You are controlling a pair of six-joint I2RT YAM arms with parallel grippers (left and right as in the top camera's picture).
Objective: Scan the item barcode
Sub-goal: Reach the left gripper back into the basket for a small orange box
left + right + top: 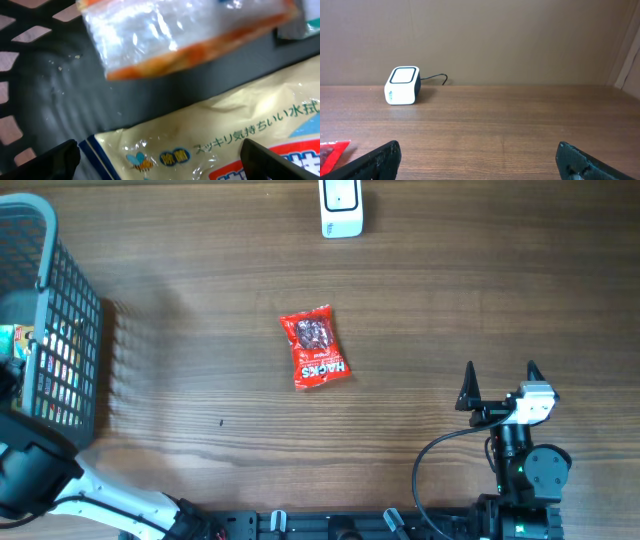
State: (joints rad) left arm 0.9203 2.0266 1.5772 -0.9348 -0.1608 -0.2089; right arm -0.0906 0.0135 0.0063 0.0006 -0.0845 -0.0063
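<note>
My left gripper is open inside the grey mesh basket. It hovers just over a cream packet with Japanese print and a bee logo. A clear bag with orange contents lies beyond that packet. Nothing sits between the left fingers. A red snack packet lies flat in the middle of the table. The white barcode scanner stands at the far edge and shows again in the right wrist view as the scanner. My right gripper is open and empty, well above the table at the near right.
The basket fills the left edge of the table and holds several colourful packets. My left arm reaches into it from the near left corner. The scanner's cable trails behind it. The red packet's corner shows at the right wrist's lower left.
</note>
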